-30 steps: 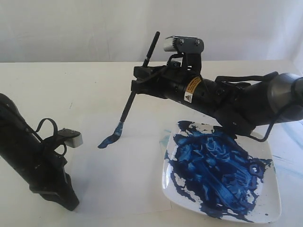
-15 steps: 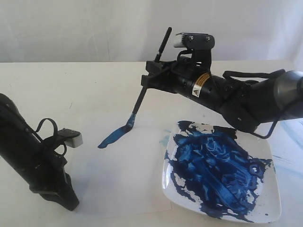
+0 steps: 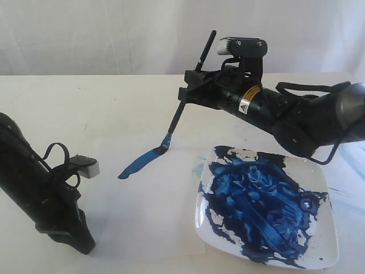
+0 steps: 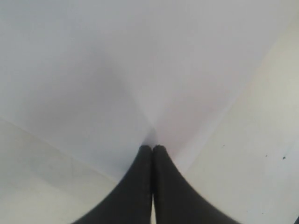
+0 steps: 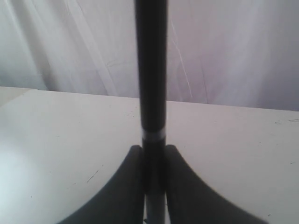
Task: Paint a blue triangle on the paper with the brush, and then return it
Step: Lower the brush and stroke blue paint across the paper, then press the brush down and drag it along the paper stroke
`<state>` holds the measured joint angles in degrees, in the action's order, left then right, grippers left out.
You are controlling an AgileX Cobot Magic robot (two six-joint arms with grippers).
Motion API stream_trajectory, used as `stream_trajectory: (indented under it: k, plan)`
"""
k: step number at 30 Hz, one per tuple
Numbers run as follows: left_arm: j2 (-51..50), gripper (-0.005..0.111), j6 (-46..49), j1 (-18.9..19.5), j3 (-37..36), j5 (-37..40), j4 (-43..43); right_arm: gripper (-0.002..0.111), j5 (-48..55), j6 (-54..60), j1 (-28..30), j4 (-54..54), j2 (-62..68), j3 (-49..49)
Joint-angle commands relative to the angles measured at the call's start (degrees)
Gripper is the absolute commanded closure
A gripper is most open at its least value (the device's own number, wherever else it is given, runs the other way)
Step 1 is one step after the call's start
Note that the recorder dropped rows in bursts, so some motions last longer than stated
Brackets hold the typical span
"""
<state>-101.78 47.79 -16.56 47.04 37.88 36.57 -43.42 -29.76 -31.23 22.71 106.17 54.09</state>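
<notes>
My right gripper (image 3: pixel 187 96) is shut on the black handle of the brush (image 3: pixel 175 119), which stands tilted with its blue bristles touching the paper (image 3: pixel 142 211). A single dark-blue stroke (image 3: pixel 140 162) runs from the bristles down to the left; no triangle outline shows. In the right wrist view the brush (image 5: pixel 150 70) rises between the closed fingers of my right gripper (image 5: pixel 150 149). My left gripper (image 3: pixel 84 245) is shut and empty, its tips pressed on the paper's near-left corner. The left wrist view shows that gripper (image 4: pixel 153 148) on the paper (image 4: pixel 117 70) by its edge.
A square white plate (image 3: pixel 325 240) smeared with dark-blue paint lies right of the paper, under my right arm. A faint pale-blue smear (image 3: pixel 198 169) marks the paper by the plate's left edge. White cloth hangs behind the cream table (image 3: pixel 68 108).
My right gripper has moved right and away, dragging the bristles along the paper. The blue stroke has grown longer toward the upper right. The left arm has not moved.
</notes>
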Motion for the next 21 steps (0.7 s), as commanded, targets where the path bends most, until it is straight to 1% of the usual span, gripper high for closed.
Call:
stream_trajectory:
  k: [1, 4, 6, 7, 9, 11, 12, 14, 16, 19, 21]
  plan:
    - [-0.57, 0.107, 0.35, -0.2, -0.33, 0.91, -0.01, 0.108, 0.93, 1.25, 0.56, -0.08, -2.17, 0.09]
    - [-0.57, 0.107, 0.35, -0.2, -0.33, 0.91, -0.01, 0.108, 2.24, 0.7, 0.56, 0.46, -5.88, 0.09]
    - [-0.57, 0.107, 0.35, -0.2, -0.33, 0.91, -0.01, 0.108, 5.38, -1.63, 0.34, 3.7, -8.72, 0.09]
    - [-0.57, 0.107, 0.35, -0.2, -0.33, 0.91, -0.01, 0.108, 5.87, -4.35, 0.33, 6.84, -10.08, -0.12]
    - [-0.57, 0.107, 0.35, -0.2, -0.33, 0.91, -0.01, 0.108, 5.36, -16.35, 0.21, 17.62, -11.51, -0.24]
    - [-0.57, 0.107, 0.35, -0.2, -0.33, 0.91, -0.01, 0.108, 3.87, -21.94, -0.82, 24.15, -11.66, -0.24]
    - [-0.57, 0.107, 0.35, -0.2, -0.33, 1.26, -0.01, 0.108, 2.64, -22.9, -2.71, 27.07, -11.66, -0.24]
    - [-0.57, 0.107, 0.35, -0.2, -0.33, 1.74, -0.01, 0.108, 2.63, -22.78, -5.25, 26.94, -11.44, -0.24]
    - [-0.57, 0.107, 0.35, -0.2, -0.33, 2.44, -0.01, 0.108, 3.27, -17.5, -8.64, 23.72, -10.48, 0.09]
    - [-0.57, 0.107, 0.35, -0.2, -0.33, 2.53, -0.01, 0.108, 5.87, -6.35, -12.7, 9.43, -8.45, 0.09]
    - [-0.57, 0.107, 0.35, -0.2, -0.33, 2.53, -0.01, 0.108, 6.0, -1.61, -13.65, 4.14, -7.7, 0.09]
